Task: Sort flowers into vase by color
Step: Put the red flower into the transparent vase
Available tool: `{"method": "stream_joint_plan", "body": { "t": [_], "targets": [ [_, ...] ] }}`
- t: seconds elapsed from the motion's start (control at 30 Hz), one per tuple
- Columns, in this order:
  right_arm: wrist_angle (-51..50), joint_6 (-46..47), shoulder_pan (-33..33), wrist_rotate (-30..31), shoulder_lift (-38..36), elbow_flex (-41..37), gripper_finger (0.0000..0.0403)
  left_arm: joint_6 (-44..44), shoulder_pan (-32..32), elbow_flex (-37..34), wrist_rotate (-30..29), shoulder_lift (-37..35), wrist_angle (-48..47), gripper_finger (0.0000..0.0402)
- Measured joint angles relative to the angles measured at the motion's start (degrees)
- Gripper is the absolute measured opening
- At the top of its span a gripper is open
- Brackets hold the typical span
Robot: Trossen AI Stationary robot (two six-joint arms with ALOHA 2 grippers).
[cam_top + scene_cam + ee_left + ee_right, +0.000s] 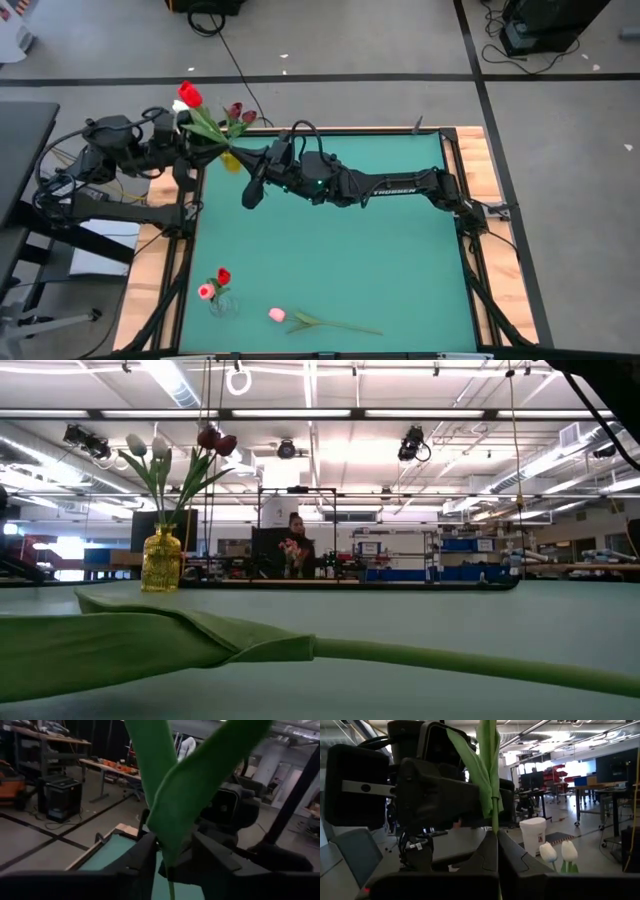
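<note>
So, high view first: both arms meet at the far-left corner of the green table (400,260). The left gripper (190,140) and right gripper (232,157) both sit on the same red tulip (189,95), whose head sticks up past the table edge with its leaves fanning between them. Yellow vase (231,161) w/ maroon tulips (236,112) is right at that spot too. Near edge: a clear vase (219,303) already holding a red and a pink bud, plus a loose pink tulip (277,315) lying flat just beside it.

Low view: yellow vase (161,560) stands upright at the far left w/ white tulips (137,444) and maroon ones in it. The big green stem (450,658) across the foreground is prob the loose pink one's. Arms barely show here.

Left wrist: fingers (140,857) sit slightly apart w/ the stem (169,870) running through the gap and leaves (200,775) above. Can't tell if they actually pinch it or just bracket it.

Right wrist: fingers (487,852) are pressed together on the stem (495,815), so that grip looks solid. The left gripper's body (435,790) is right behind it, white buds (548,852) off to the side.

IMO this is a handover. To do it well, only one side should let go once the other clearly has the stem, keep it upright so leaves don't snag, and red prob belongs in the clear vase, not the yellow one.
</note>
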Motion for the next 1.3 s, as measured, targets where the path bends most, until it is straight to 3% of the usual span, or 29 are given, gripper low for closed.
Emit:
{"method": "stream_joint_plan", "body": {
  "t": [0.27, 0.47, 0.67, 0.8, 1.0, 1.3],
  "targets": [
    [-0.85, 0.08, -0.5, -2.17, 0.0, 0.0, 0.001, 3.36, 0.02, 0.0, -1.23, -0.28, -0.1, 0.0013],
    [-7.65, 0.2, -0.58, -1.49, -1.08, 0.04, 0.0074, 7.48, 0.0, 0.02, -1.02, -0.96, -5.1, 0.0005],
    [-30.81, 3.17, -0.63, -2.06, -9.08, 0.13, 0.0122, 8.1, 0.0, 0.02, -0.82, -4.22, -14.61, 0.0003],
    [-44.18, 5.31, -0.64, -2.19, -13.44, -0.02, 0.0122, 7.23, -0.01, 0.02, -1.63, -6.34, -17.23, 0.0002],
    [-54.65, 5.79, -0.46, -5.33, -21.86, 0.17, 0.0115, 5.1, -0.02, 0.02, -3.6, -7.59, -19.65, 0.0001],
    [-75.44, 7.54, 3.66, 1.19, -29.35, -0.15, 0.0103, 4.3, -0.02, 0.0, -3.62, -7.69, -19.74, 0.0001]
  ]
}}
